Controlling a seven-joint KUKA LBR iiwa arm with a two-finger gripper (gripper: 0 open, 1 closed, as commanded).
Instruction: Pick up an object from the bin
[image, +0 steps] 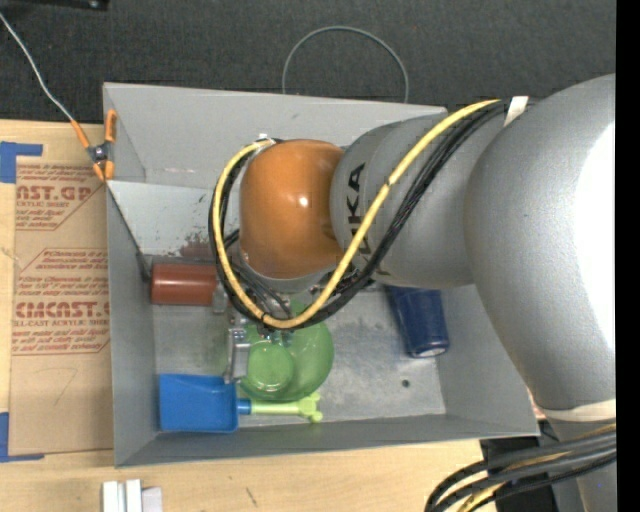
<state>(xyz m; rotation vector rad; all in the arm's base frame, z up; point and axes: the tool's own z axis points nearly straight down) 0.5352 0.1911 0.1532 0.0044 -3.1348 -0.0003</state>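
the arm (520, 200), nearest the camera, reaches in from the view's right, with its orange wrist cover (290, 205) over the middle of the bin (130, 300). the gripper (240, 352) hangs below the cover. whether it is spread or closed cannot be told. a translucent green cup (305, 362) lies front-centre, immediately view-right of the gripper. a grasp there would probably need a small shift that way. a blue boxy toy (197, 403) lies near, front-left.

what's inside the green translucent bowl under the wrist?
A smaller light-green round cup sits inside the green translucent plastic bowl. The bowl's far part is covered by the gripper and its black cables, so anything there is hidden.
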